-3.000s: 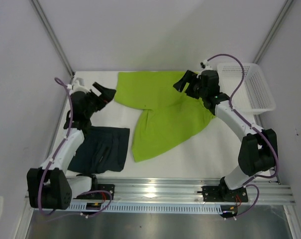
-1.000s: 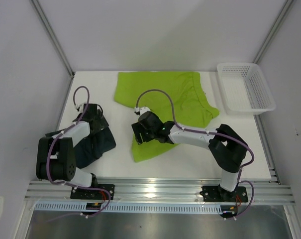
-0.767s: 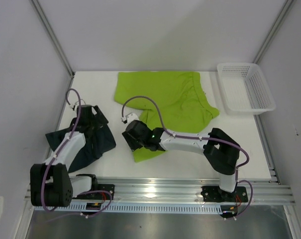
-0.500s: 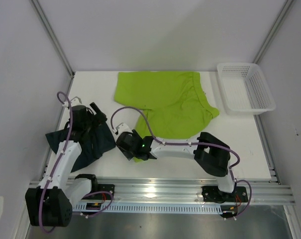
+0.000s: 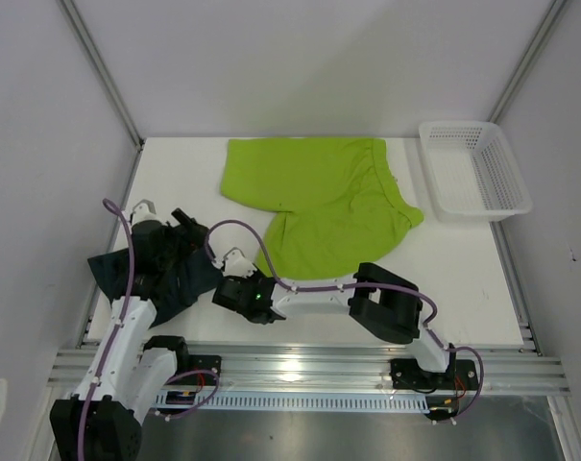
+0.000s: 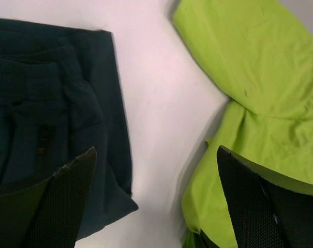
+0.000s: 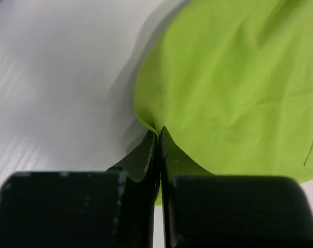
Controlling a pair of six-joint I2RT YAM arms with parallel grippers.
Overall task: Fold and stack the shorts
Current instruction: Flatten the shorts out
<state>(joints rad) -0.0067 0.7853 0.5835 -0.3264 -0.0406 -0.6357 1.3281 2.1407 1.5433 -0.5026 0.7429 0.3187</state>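
Edge of lime shorts (image 7: 234, 88) clamped in right end effector (image 7: 160, 135), pinch half-hidden; left end effector (image 6: 156, 160) apart.

Top camera looks steeply down over the whole table (image 5: 463, 279); left wrist camera faces down from close above; right wrist camera sits even nearer; all share the lime green shorts (image 5: 319, 192).
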